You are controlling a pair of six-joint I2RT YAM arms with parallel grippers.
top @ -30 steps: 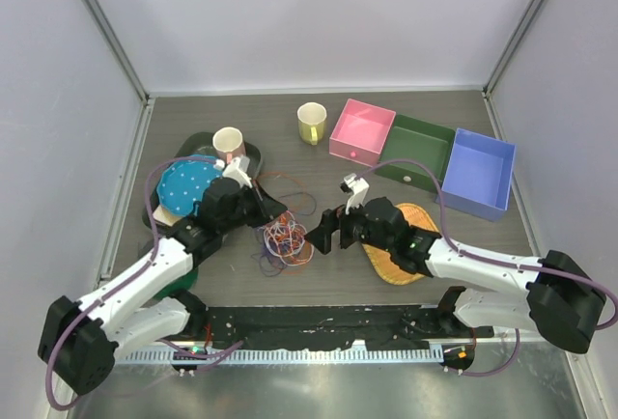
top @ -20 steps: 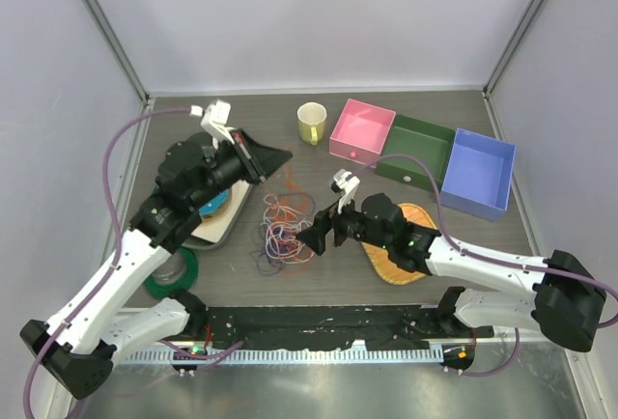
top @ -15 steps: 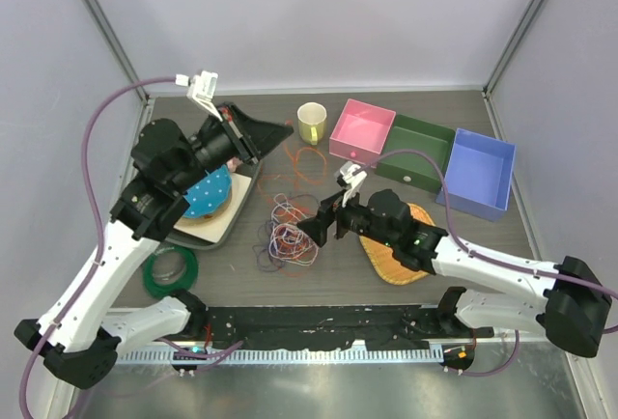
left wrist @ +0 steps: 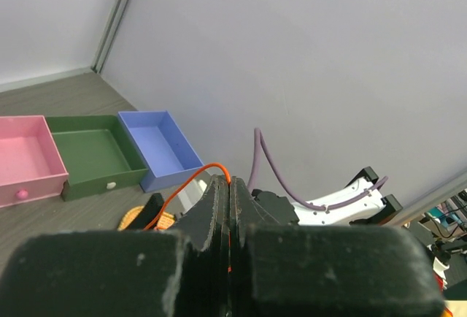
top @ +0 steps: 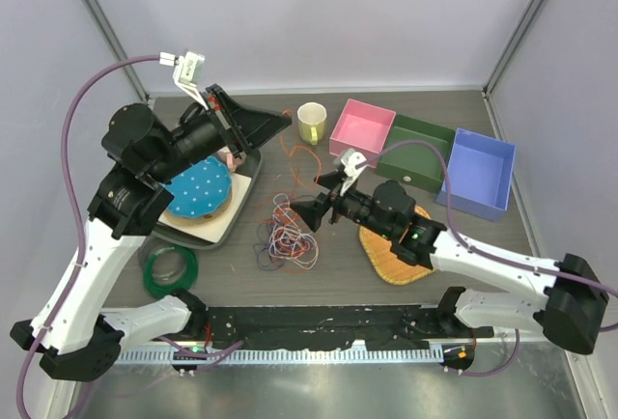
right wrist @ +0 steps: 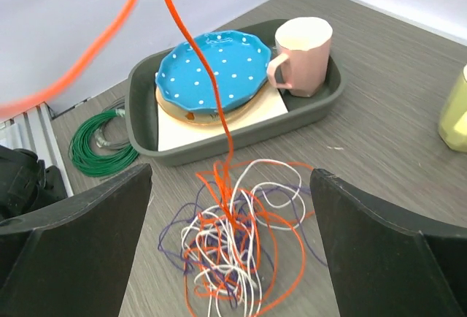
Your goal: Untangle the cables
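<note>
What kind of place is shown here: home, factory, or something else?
Probably a robotics lab test booth: plain white panel walls enclose a grey wood-grain table, two white robot arms are bolted at its near edge, and a tangle of thin orange, purple and white cables lies on it.

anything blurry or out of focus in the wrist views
Right wrist view: the orange cable near the lens smears into a soft streak, while the tangle below is sharp. Left wrist view: the left gripper fills the bottom, dark and slightly soft.

cables [right wrist: 232, 247]: smooth plastic sheath, slightly glossy
table [right wrist: 387, 112]: matt wood-grain
plate [right wrist: 182, 76]: glossy, probably glazed ceramic
tray [right wrist: 241, 136]: matt plastic
</note>
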